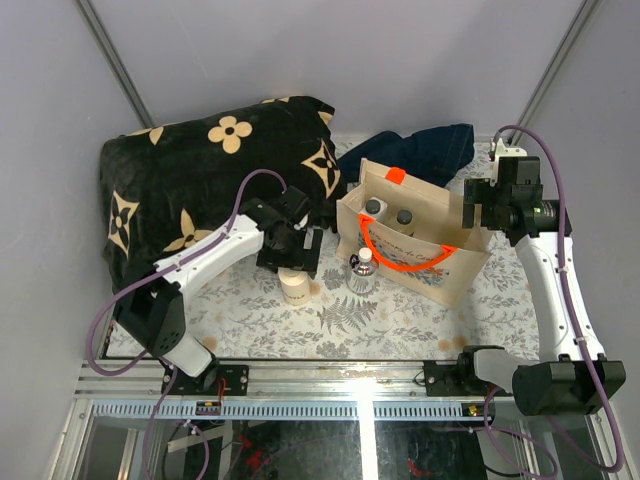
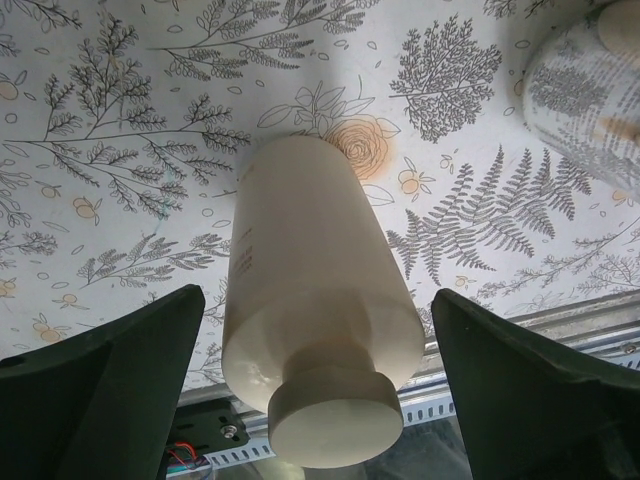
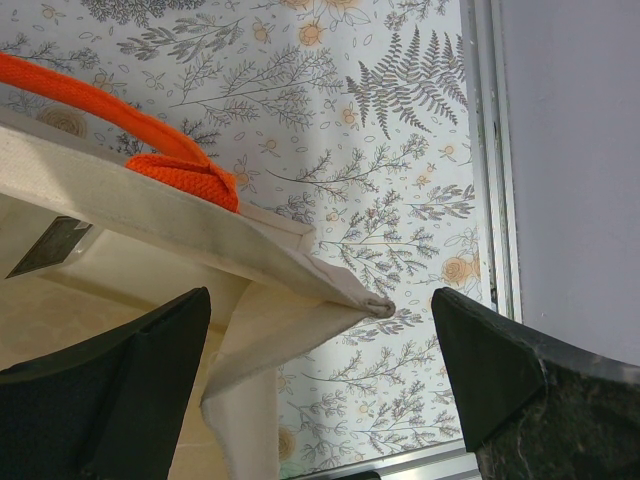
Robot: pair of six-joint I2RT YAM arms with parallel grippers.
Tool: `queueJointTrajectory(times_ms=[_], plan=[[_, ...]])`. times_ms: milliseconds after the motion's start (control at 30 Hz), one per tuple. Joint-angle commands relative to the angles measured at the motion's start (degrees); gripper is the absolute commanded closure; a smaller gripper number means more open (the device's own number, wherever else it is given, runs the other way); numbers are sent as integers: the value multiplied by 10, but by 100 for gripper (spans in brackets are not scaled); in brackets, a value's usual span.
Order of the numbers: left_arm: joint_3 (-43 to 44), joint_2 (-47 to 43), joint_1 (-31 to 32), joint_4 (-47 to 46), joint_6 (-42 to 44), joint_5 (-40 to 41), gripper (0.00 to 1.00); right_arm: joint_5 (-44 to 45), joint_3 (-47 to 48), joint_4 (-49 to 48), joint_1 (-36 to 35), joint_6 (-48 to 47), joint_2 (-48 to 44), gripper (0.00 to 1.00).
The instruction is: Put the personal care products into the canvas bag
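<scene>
Two of the four personal care products stand outside the canvas bag [image 1: 440, 262]: the beige round jar [image 2: 320, 330] and, near it toward the bag, the clear faceted white-capped bottle [image 1: 363, 270], both upright on the fern-print tablecloth [image 1: 400, 320]. One dark-capped bottle [image 1: 374, 206] and a second dark-capped bottle [image 1: 404, 216] sit inside the bag already. The left gripper [image 2: 315, 310] hangs directly over the jar with its jaws spread wide, a gap showing on either side, so nothing is gripped yet. The jar's wall looks smooth and rounded and its cap is narrower than its body; a close that catches only the cap, or lands off centre, could likely squirt it sideways or tip it into the faceted bottle, which looks light enough to topple too. On the carry, that bottle lies roughly along the way to the bag, and the orange handle [image 1: 400, 262] droops across the bag's mouth, where a low jar could snag. The right gripper [image 3: 322, 300] also stands open, its fingers straddling the bag's corner rather than pinching it, so a bump from the arriving jar would probably slide or fold the soft wall.
</scene>
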State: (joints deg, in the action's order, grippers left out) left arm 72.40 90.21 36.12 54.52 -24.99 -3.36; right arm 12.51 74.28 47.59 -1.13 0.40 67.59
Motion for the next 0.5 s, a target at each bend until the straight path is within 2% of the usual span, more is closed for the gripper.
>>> queueJointTrajectory(times_ms=[0,467], plan=[[-12,1,7,12,-11,3,3,6,13,-6,-7,-3,2,0],[-46,14,9,-13,-15,17,3,6,8,-10,-6,-3,2,0]])
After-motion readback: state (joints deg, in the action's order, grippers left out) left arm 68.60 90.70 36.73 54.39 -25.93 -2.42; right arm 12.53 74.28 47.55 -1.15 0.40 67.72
